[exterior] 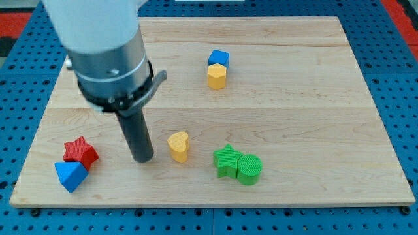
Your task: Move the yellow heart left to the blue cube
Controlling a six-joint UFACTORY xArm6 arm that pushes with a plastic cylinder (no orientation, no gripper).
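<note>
Surface (313,189): pale wooden board, items listed from the view's bottom upward.

- Blue block (70,175), angular, exact shape unclear, at the bottom left; red star (81,152) touching it just above.
- Green star (226,160) and green cylinder (249,169), touching, bottom centre-right.
- Yellow heart (178,145), the task's thing, lower centre, standing alone between my tip and the green pair. Its lobes appear to face the view's top, point toward the bottom; long axis roughly top-to-bottom, though this is hard to read.
- My tip (143,159), just left of the heart, a narrow gap between, not touching. No hand fitted: a plain rod, holding nothing. Judged poorly placed for a push up and right; it likely needs to come round below the heart.
- Yellow hexagon (217,76), upper centre.
- Blue cube (219,58), the goal, touching the hexagon from above, well apart from the heart.
</note>
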